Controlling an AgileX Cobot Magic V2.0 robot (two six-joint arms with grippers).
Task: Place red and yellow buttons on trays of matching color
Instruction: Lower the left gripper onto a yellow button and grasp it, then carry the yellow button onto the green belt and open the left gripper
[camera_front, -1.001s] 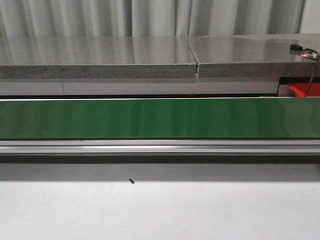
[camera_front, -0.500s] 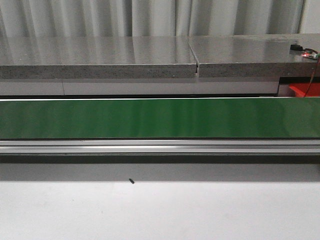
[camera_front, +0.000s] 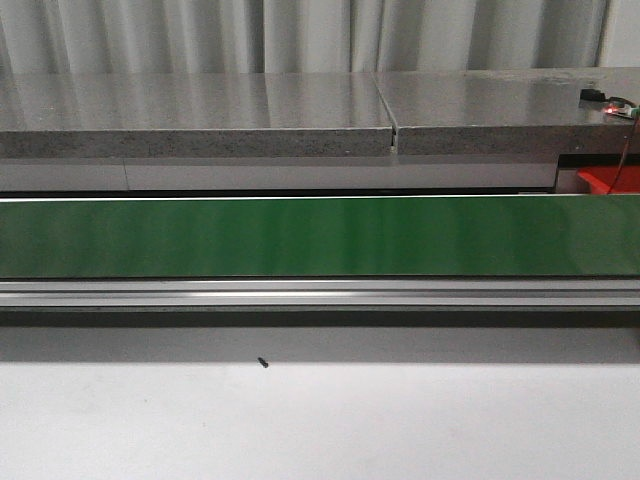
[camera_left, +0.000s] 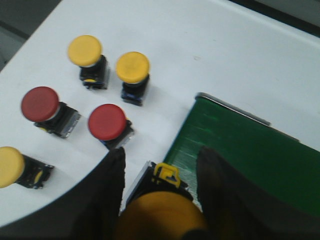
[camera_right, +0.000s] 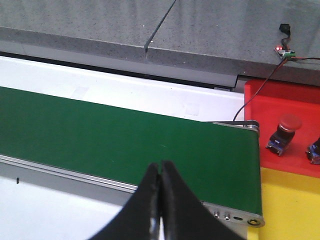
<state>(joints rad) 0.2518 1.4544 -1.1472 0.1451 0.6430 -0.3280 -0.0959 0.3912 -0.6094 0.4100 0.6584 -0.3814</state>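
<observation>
In the left wrist view my left gripper (camera_left: 161, 152) is shut on a yellow button (camera_left: 161, 212), its black body with a yellow clip over the end of the green belt (camera_left: 250, 155). On the white table beyond it lie two red buttons (camera_left: 107, 121) (camera_left: 40, 103) and three yellow buttons (camera_left: 133, 67) (camera_left: 86, 51) (camera_left: 10, 166). My right gripper (camera_right: 161, 164) is shut and holds nothing, above the belt's near edge. Past the belt's end a red tray (camera_right: 280, 95) holds a red button (camera_right: 286, 131), and a yellow tray (camera_right: 290, 200) lies beside it. Neither gripper shows in the front view.
The green belt (camera_front: 320, 237) runs across the front view with a grey stone counter (camera_front: 200, 115) behind it. A small circuit board with a lit red light and wires (camera_right: 284, 50) sits on the counter. A second dark object (camera_right: 315, 150) is cut off at the red tray's edge.
</observation>
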